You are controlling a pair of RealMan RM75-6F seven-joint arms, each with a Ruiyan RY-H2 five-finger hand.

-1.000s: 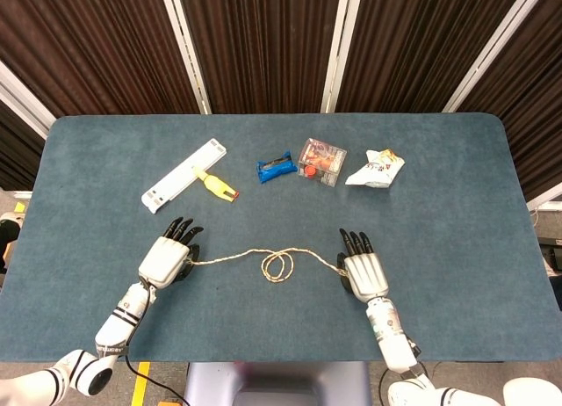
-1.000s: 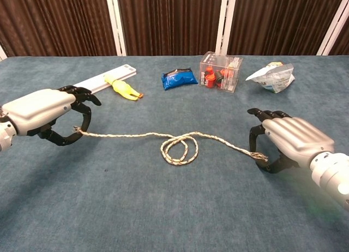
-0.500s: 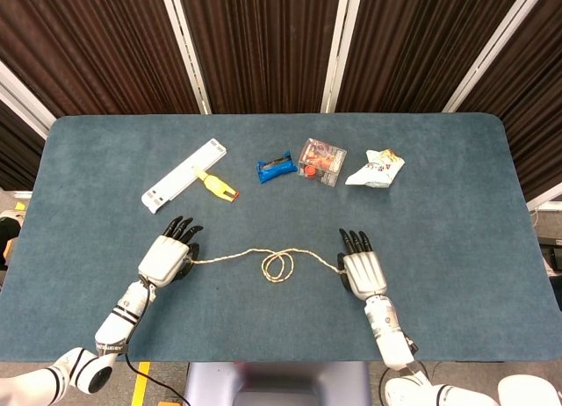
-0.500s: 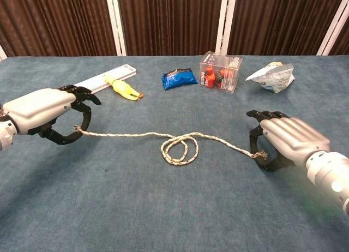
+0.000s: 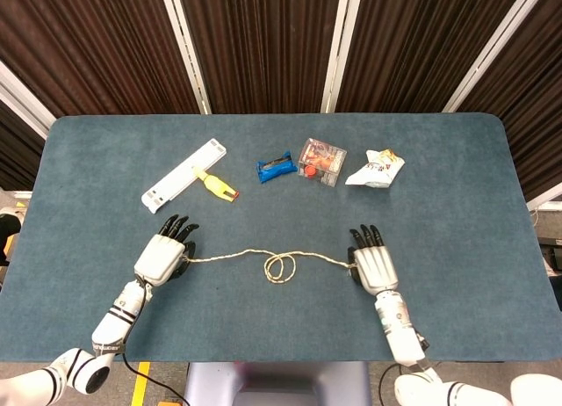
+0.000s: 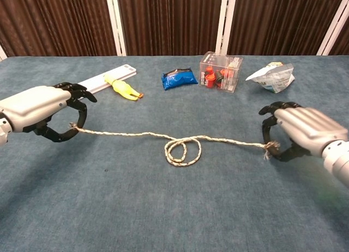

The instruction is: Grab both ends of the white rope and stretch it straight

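A white rope [image 5: 263, 257] [image 6: 136, 135] lies across the blue table with a small double loop [image 5: 280, 267] [image 6: 183, 151] near its middle. My left hand [image 5: 163, 256] [image 6: 41, 107] pinches the rope's left end between thumb and finger. At the other side, my right hand [image 5: 373, 265] [image 6: 305, 130] pinches the frayed right end [image 6: 268, 147]. Both stretches of rope from the hands to the loop run nearly straight, just above the cloth.
Along the far half of the table [image 5: 457, 204] lie a white strip [image 5: 184, 186], a yellow toy [image 5: 215, 185], a blue packet [image 5: 275, 169], a clear box with red parts [image 5: 321, 163] and a crumpled white bag [image 5: 375, 169].
My right hand has moved outward to the right and my left hand slightly left, both holding the rope. The rope has pulled straighter and the loop is about the same size.
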